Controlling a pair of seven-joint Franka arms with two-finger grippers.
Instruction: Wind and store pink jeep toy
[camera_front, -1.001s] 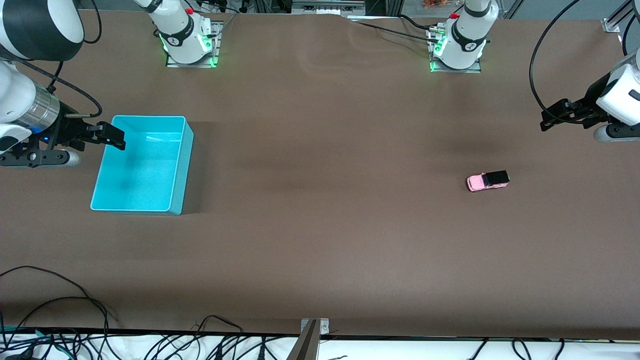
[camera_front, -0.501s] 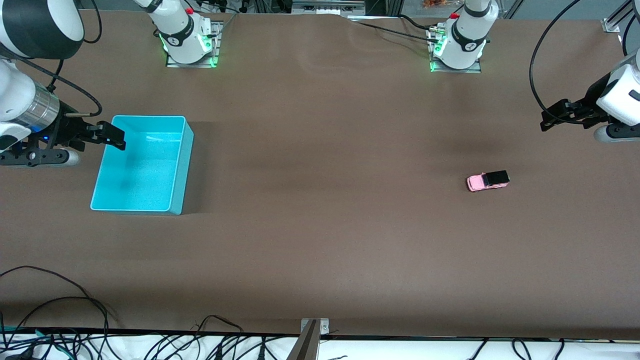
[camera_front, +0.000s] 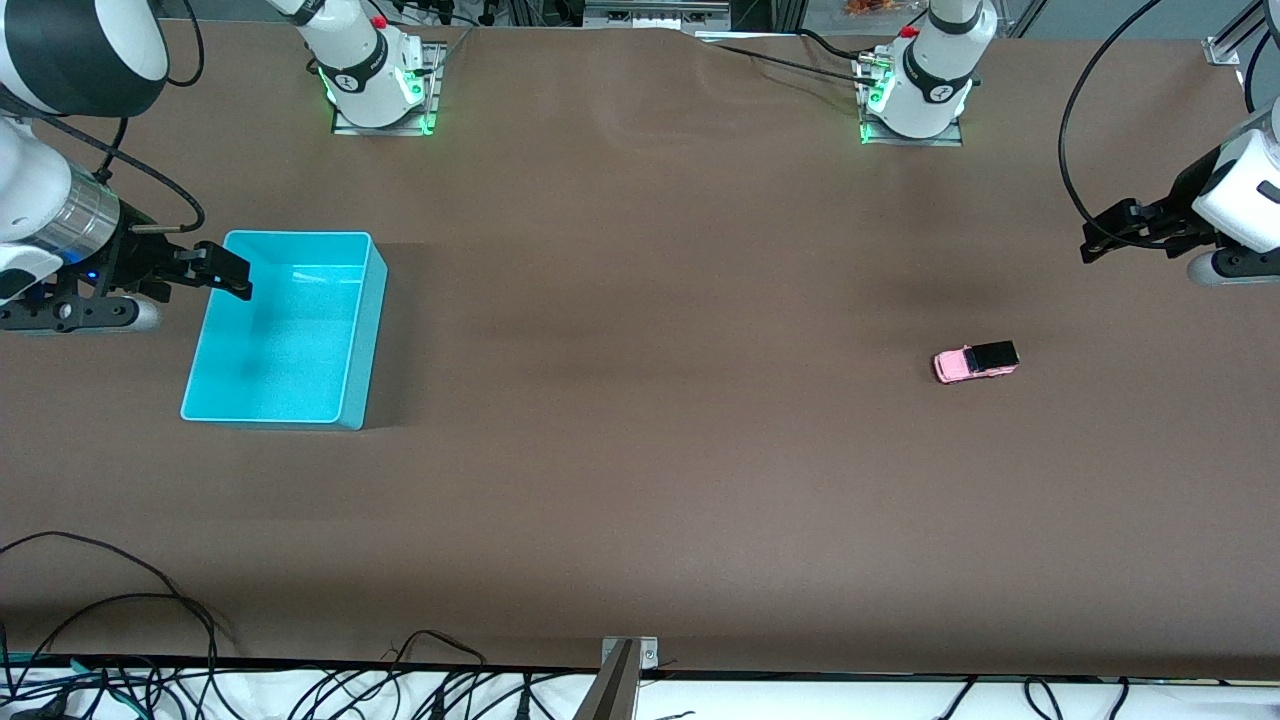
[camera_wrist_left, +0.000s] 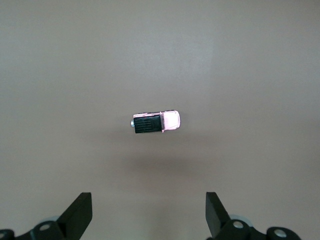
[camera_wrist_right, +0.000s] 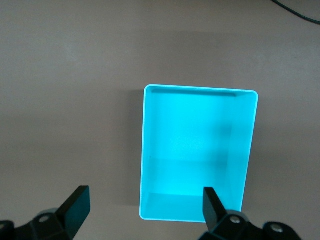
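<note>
The pink jeep toy (camera_front: 975, 361) with a black roof panel stands on the brown table toward the left arm's end. It also shows in the left wrist view (camera_wrist_left: 155, 122). My left gripper (camera_front: 1100, 240) hangs open and empty high over the table at that end, apart from the jeep; its fingertips (camera_wrist_left: 82, 212) show wide apart. The turquoise bin (camera_front: 285, 330) stands empty toward the right arm's end, and shows in the right wrist view (camera_wrist_right: 197, 150). My right gripper (camera_front: 225, 272) is open and empty, high over the bin's rim at that end.
The two arm bases (camera_front: 375, 75) stand along the table's edge farthest from the front camera. Cables (camera_front: 120, 620) lie along the edge nearest it, beside a metal bracket (camera_front: 622, 680).
</note>
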